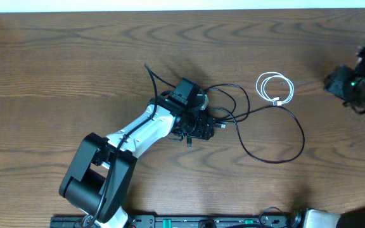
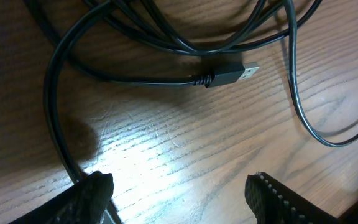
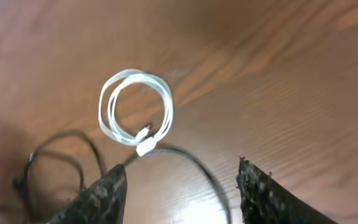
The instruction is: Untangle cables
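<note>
Seen from overhead, the black cable lies loose on the tabletop. Part of it is bunched around the left end effector in the middle, and one wide loop runs out to the right. The white cable is a small neat coil just above that loop, and its lower end touches the black cable or lies very close to it. The right end effector is at the far right, well apart from both cables. This view does not show us how the jaws stand.

The wrist views do show it. In the left wrist view the left end effector is spread with only bare wood between its fingers. The black cable runs down beside the left finger, and its plug lies flat further ahead. In the right wrist view the right end effector is also spread and holds nothing. Beyond it lie the white cable and a piece of the black cable.
</note>
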